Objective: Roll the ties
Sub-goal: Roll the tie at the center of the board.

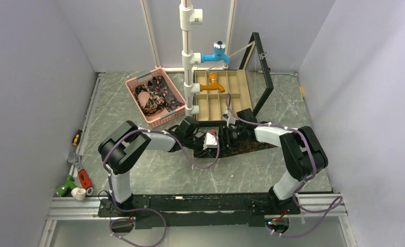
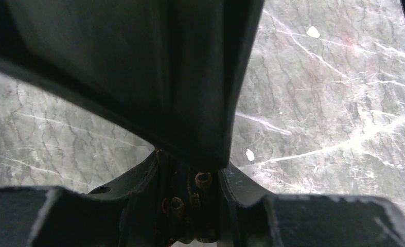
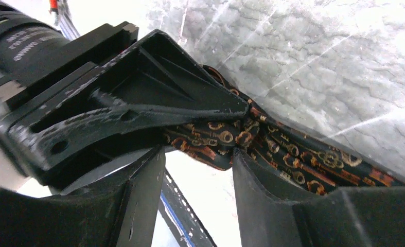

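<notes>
High rear overview, two close wrist views (shared: marble tabletop)

tie: dark ground, orange-brown ring and link motifs | worktop: grey-green marble, white veins | basket: pink mesh | pipe: white | upper tap: blue | lower tap: orange | box: tan wood

One tie lies stretched left to right at the middle of the table, not rolled. The fabric is dark with a small brown and orange pattern. Its left end is bunched and pinched in the left gripper, patterned side showing. Further ties are heaped in the pink basket.
</notes>
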Motion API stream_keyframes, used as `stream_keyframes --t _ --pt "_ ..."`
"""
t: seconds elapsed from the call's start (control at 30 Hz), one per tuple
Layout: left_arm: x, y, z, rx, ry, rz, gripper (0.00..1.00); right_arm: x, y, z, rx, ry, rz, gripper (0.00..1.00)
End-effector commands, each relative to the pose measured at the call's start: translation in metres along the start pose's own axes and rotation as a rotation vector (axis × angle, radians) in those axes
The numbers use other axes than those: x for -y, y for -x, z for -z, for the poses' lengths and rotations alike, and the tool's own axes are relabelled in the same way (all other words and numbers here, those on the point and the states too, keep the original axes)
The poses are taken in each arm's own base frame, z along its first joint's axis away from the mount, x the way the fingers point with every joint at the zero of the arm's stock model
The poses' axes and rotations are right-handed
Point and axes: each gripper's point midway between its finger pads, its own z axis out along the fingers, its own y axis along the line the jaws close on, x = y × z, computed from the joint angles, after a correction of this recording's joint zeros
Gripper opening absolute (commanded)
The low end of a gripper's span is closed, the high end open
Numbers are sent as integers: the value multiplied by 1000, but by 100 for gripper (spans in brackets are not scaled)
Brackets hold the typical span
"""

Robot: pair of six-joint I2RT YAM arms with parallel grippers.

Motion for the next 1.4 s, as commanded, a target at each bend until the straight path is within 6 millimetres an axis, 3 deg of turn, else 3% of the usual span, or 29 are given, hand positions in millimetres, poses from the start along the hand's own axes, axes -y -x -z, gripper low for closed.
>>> stream_keyframes --t 0.0,0.07,0.17,0.3,0.47,0.67,0.8,1.0,1.2,1.3,1.37 --pt "27 -45 8 -170 -48 145 31 4 12 -13 14 -18 11 52" --pt "26 -45 9 -170 -47 144 31 13 13 -17 9 -51 6 48" --pt "28 -46 8 -171 -52 143 31 30 10 -22 -18 -101 1 33" --pt "28 -45 9 -165 -61 133 35 46 5 -23 -39 -147 -18 0" --pt "11 -32 19 -52 -38 165 69 61 -4 -19 -68 -187 -19 0" --pt "0 -12 28 89 9 70 79 79 -8 -13 -80 -258 -30 0" --pt "-1 -6 22 127 35 46 83 84 -6 -12 -76 -279 -48 0" --pt "-17 6 2 161 77 47 81 83 -4 -14 -79 -265 -47 0" --pt "-15 4 -12 147 53 104 68 71 3 -15 -43 -213 -33 0" --pt "-7 -11 -14 85 42 147 51 58 7 -13 -31 -166 -24 0" --pt "1 -28 -8 19 34 156 38 42 12 -5 -22 -132 3 16"
